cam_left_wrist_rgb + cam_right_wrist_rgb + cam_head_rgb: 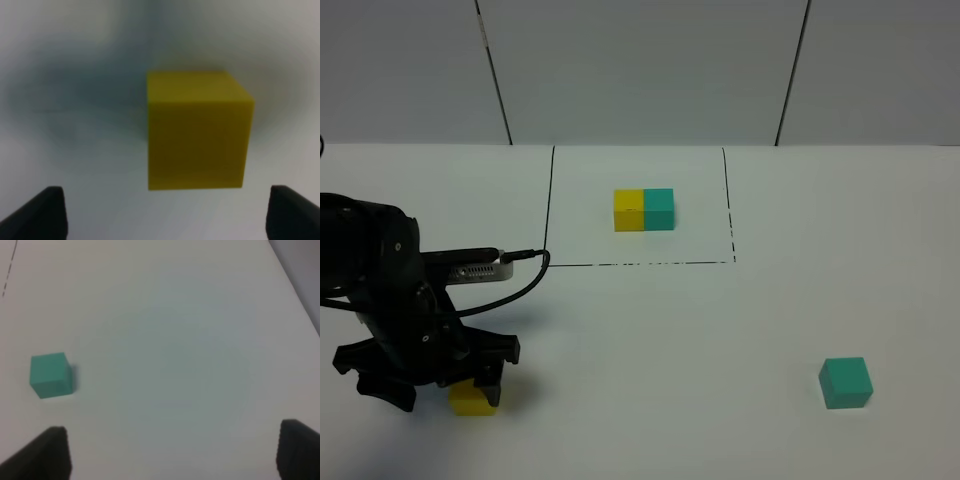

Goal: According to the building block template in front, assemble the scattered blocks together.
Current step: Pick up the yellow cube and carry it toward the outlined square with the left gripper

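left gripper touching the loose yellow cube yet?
Apart. Left wrist view: the yellow cube sits ahead of the open left gripper, with white table showing between it and both fingertips.

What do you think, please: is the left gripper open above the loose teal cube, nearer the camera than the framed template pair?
Not quite: the left gripper is open above the loose yellow cube, as the left wrist view shows; the teal cube lies far to the right.

Yellow cube [472, 401] partly hid by left claw [438, 385], blurry on wrist cam
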{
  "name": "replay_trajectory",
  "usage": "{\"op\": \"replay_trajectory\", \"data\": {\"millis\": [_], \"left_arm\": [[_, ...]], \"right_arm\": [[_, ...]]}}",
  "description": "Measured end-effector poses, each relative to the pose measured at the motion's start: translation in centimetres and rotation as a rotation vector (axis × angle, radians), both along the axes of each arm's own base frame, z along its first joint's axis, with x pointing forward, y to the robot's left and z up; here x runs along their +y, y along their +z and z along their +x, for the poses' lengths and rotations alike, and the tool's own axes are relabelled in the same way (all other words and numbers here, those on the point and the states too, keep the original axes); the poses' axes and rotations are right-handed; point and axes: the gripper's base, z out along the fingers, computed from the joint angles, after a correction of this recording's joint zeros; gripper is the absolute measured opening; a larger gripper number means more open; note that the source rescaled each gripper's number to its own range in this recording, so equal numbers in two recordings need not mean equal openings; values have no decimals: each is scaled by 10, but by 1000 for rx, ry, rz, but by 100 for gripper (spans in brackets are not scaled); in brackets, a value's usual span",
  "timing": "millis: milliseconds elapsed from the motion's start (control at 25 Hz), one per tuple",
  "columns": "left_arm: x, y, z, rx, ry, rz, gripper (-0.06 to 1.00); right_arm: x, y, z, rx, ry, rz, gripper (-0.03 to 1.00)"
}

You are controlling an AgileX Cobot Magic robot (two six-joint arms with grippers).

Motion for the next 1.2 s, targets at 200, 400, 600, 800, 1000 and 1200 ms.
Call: {"op": "replay_trajectory", "data": {"millis": [200, 400, 600, 800, 1000, 1200], "left_arm": [[-4, -10, 5, -29, -5, -6, 78], [-6, -11, 8, -58, -8, -11, 78], [-5, -12, 9, -65, -23, 1, 78], [-5, -18, 11, -62, -28, 7, 78], [-5, -26, 12, -49, -28, 11, 78], [-6, -33, 15, -53, -27, 10, 78]], "right_arm": [[0, 0, 0, 0, 0, 0, 67], [0, 0, 0, 0, 0, 0, 67], [0, 0, 0, 0, 0, 0, 67], [0, 0, 0, 0, 0, 0, 67], [0, 0, 0, 0, 0, 0, 67], [0, 0, 0, 0, 0, 0, 67]]}}
